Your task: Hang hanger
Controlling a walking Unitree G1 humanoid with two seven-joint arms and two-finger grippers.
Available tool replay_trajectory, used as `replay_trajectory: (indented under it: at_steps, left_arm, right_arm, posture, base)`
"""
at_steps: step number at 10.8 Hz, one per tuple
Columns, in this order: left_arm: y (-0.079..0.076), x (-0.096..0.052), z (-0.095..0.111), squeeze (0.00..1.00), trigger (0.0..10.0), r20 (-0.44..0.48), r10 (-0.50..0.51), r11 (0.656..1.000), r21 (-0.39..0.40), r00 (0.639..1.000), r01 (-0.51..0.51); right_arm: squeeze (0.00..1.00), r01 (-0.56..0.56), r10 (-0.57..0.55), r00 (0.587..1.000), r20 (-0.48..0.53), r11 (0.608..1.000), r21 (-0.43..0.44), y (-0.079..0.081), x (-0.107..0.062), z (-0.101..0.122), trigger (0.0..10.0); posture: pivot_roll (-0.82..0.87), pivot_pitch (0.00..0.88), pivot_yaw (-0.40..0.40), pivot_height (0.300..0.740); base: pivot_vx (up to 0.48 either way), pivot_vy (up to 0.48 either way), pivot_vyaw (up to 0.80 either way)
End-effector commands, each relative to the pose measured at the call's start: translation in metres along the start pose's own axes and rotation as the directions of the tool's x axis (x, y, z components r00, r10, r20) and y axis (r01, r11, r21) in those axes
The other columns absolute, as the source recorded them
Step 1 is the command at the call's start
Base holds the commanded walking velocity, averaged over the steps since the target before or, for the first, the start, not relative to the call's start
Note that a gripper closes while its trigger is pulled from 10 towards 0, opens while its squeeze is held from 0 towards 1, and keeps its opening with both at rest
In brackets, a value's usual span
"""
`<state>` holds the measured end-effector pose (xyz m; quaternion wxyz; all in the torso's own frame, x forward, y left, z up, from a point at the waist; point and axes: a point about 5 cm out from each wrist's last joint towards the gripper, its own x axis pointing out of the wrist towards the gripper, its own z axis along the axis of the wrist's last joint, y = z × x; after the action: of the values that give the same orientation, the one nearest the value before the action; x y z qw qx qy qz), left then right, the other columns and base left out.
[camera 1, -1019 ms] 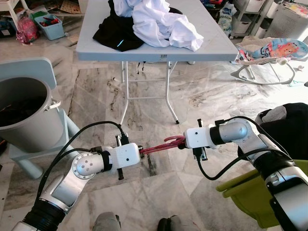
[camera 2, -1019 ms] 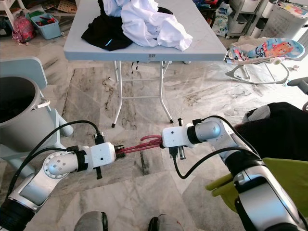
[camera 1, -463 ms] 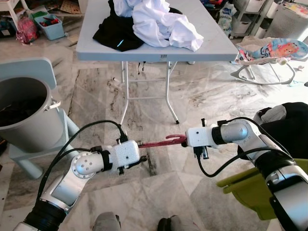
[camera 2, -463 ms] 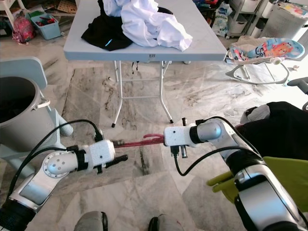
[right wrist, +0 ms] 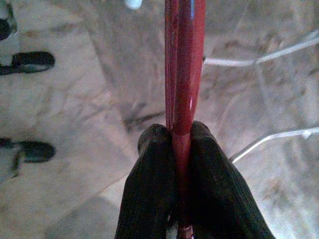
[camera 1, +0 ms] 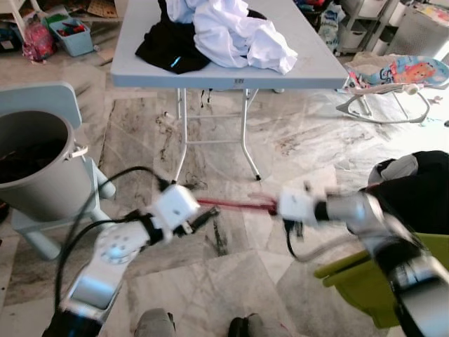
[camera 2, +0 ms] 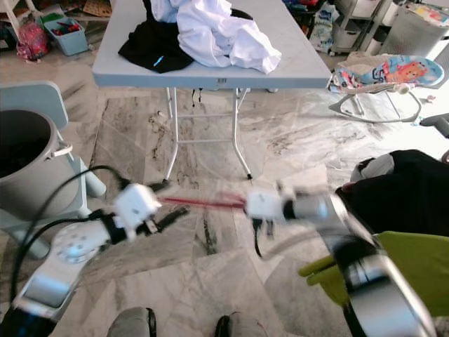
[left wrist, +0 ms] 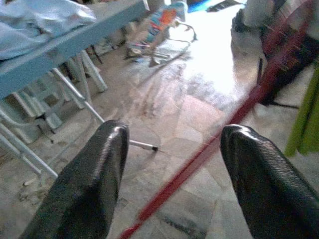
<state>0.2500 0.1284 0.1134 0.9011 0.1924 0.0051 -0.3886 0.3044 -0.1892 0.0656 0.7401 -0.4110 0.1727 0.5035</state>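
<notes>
L tool (left wrist: 172, 164) let go; R tool (right wrist: 182, 144) grips 1 hanger (right wrist: 183, 64).

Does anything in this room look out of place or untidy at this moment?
Yes. The clothes lie in a loose, unfolded heap on the table, not hung. The red hanger is empty: the right gripper is clamped on it, and the left gripper is open around its bar.
</notes>
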Motion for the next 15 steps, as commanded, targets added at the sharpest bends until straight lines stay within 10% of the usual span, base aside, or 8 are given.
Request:
replay_trajectory:
  at_steps: [1,2,3,4,5,7,15]
  left_arm:
    - [-0.003,-0.001,0.003,1.00,10.0,0.008,0.056,0.996,-0.077,0.998,-0.055]
    - [0.000,-0.003,0.000,1.00,10.0,-0.013,0.110,0.991,-0.075,0.994,-0.110]
    - [0.002,-0.005,-0.002,1.00,10.0,-0.020,0.192,0.971,-0.140,0.981,-0.193]
    - [-0.003,-0.007,-0.004,1.00,10.0,-0.052,0.288,0.917,-0.273,0.956,-0.291]
    - [-0.007,-0.008,-0.005,0.00,10.0,-0.069,0.324,0.887,-0.324,0.943,-0.329]
    - [-0.014,-0.002,-0.006,0.00,10.0,-0.113,0.353,0.823,-0.434,0.929,-0.366]
    - [0.007,0.006,0.003,0.00,10.0,-0.113,0.371,0.808,-0.451,0.922,-0.380]
  right_arm:
    - [0.00,0.105,-0.107,0.994,0.005,0.987,0.124,-0.002,-0.012,-0.009,1.3]
    - [0.00,0.168,-0.173,0.985,0.000,0.957,0.237,0.010,-0.010,-0.014,8.2]
    - [0.00,0.249,-0.270,0.963,0.000,0.889,0.385,0.021,-0.005,-0.013,10.0]
    - [0.00,0.339,-0.394,0.919,-0.002,0.787,0.516,0.029,0.001,-0.007,10.0]
    - [0.00,0.372,-0.446,0.895,-0.024,0.714,0.593,0.032,0.003,-0.004,10.0]
    - [0.00,0.441,-0.551,0.824,-0.128,0.484,0.756,0.042,0.006,0.007,10.0]
    - [0.00,0.510,-0.557,0.800,-0.223,0.435,0.742,0.042,0.005,0.018,10.0]
  posture:
    - [0.03,0.086,-0.124,0.740]
    - [0.03,0.076,-0.119,0.740]
    - [0.03,0.068,-0.108,0.740]
    - [0.02,0.066,-0.090,0.740]
    - [0.02,0.070,-0.078,0.740]
    - [0.02,0.078,-0.072,0.740]
    - [0.01,0.079,-0.060,0.740]
  base:
    - [0.000,0.000,0.00]
    - [0.000,0.000,0.00]
    - [0.000,0.000,0.00]
    - [0.000,0.000,0.00]
    - [0.000,0.000,0.00]
    - [0.000,0.000,0.00]
    - [0.000,0.279,-0.75]
